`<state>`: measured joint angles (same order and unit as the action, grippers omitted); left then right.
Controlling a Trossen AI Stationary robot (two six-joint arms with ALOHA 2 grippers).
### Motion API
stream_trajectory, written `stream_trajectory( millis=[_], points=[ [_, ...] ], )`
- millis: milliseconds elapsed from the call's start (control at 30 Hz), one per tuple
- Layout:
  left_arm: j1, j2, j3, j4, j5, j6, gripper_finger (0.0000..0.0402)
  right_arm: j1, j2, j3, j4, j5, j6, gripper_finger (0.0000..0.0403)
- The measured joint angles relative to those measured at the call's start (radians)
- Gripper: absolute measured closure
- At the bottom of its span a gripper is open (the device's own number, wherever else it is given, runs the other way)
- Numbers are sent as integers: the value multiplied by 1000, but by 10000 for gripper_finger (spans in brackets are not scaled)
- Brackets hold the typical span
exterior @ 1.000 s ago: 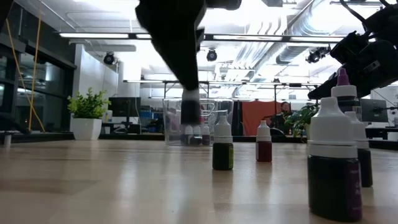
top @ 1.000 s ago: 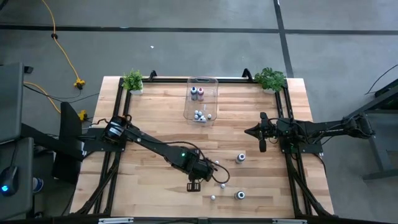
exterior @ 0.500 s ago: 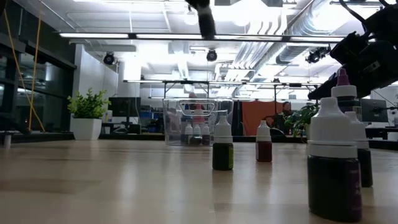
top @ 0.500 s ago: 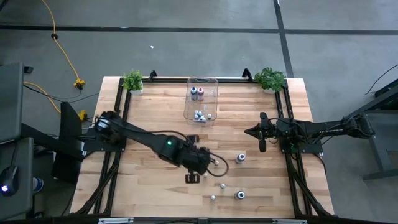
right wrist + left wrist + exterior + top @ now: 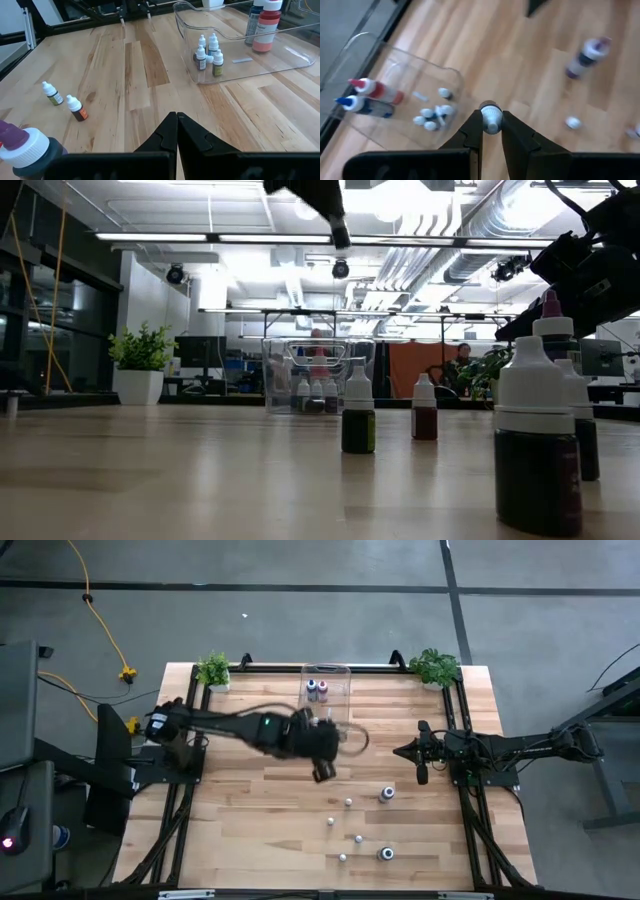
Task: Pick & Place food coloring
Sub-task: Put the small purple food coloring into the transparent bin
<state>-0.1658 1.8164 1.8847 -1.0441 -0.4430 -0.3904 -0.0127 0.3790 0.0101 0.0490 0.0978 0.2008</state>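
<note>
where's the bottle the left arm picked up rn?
The tiny white-capped food coloring bottle is pinched in the left hand, raised above the wooden table near its middle, just short of the clear plastic bin in the high view.
</note>
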Motion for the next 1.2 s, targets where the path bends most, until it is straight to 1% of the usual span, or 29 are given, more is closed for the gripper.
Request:
stream_trajectory(
  millis=[200,400,500,567,633,733,800,967,1067,1133,1200],
  points=[
    [130,0,0,12,21,7,362,0,0,0,0,0,0,402],
    [208,0,0,75,117,18,362,0,0,0,0,0,0,402],
    [235,0,0,96,163,-59,362,0,0,0,0,0,0,402],
    [259,0,-1,106,227,-134,362,0,0,0,0,0,0,402],
    [285,0,-1,108,287,-177,362,0,0,0,0,0,0,402],
    [326,0,-1,70,318,-251,362,0,0,0,0,0,0,402],
    [353,0,-1,44,311,-288,362,0,0,0,0,0,0,402],
    [398,0,-1,35,242,-345,362,0,0,0,0,0,0,402],
    [404,3,-1,60,208,-349,362,0,0,0,0,0,0,402],
    [401,20,0,73,168,-352,362,0,0,0,0,0,0,402],
    [400,38,-3,59,151,-356,362,0,0,0,0,0,0,402]
  ],
)
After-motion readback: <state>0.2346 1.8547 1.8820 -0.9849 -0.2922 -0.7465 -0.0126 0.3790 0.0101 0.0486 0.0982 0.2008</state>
